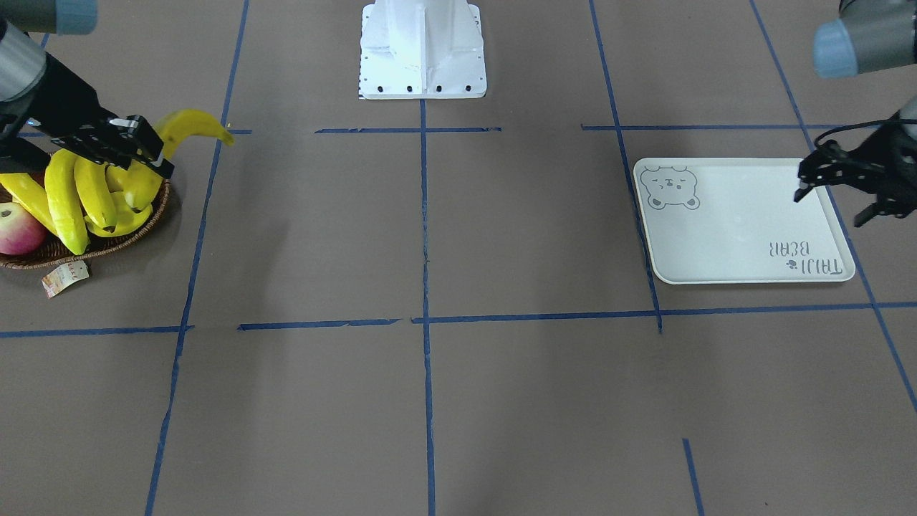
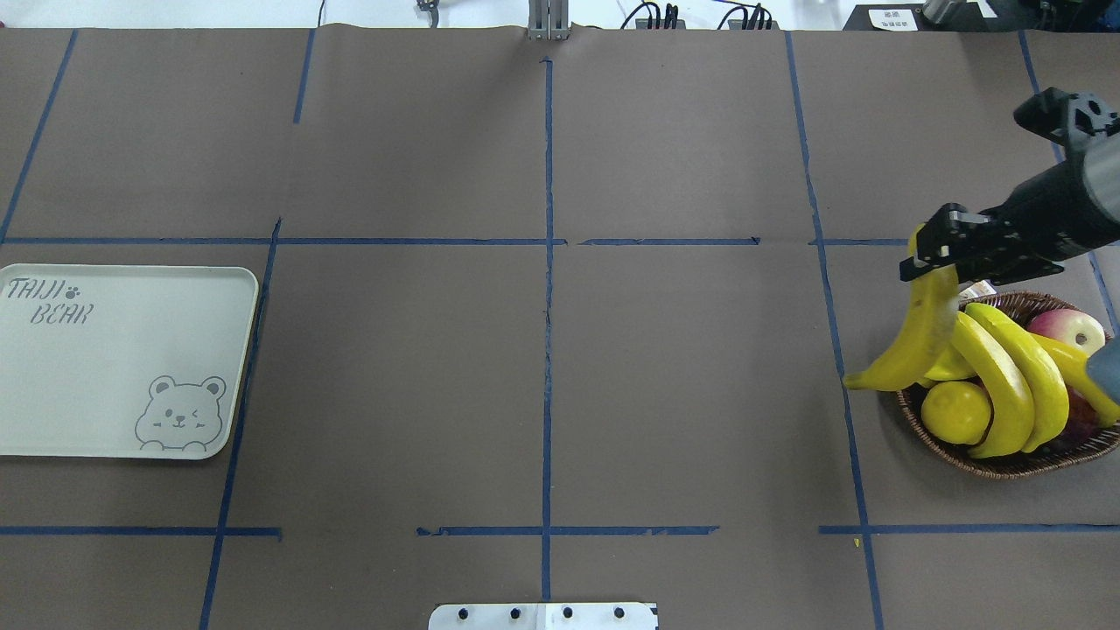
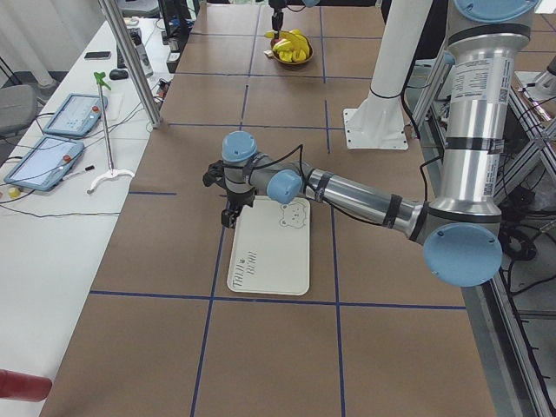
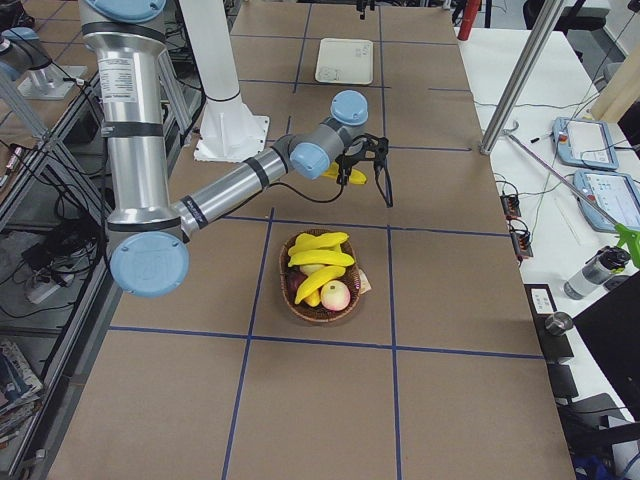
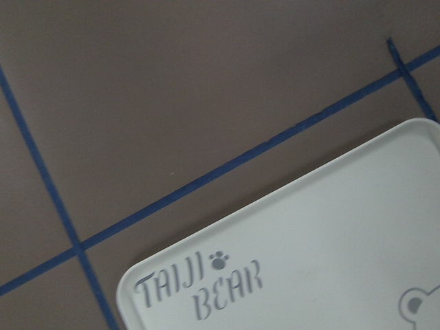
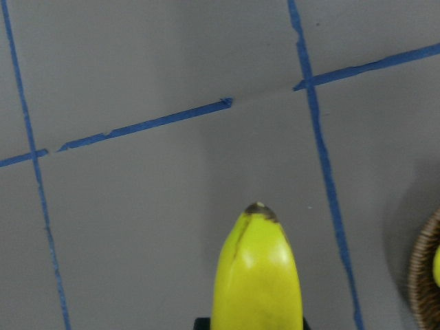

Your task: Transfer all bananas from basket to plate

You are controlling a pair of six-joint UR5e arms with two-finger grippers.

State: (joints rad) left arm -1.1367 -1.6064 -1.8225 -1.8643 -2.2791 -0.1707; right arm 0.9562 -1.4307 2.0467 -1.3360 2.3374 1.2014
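Bare table between basket, plate (left tool over plate edge).

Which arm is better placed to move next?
Right: the right gripper is shut on a banana near the basket, while the left gripper hangs over the plate, holding nothing.

The banana looks like smooth, glossy plastic, as do the bananas in the basket, which is rough brown wicker. The apple shines. The plate, at 9 o'clock overhead, is smooth and matt. Matt brown paper and blue tape cover the bench. The arms are brushed metal.
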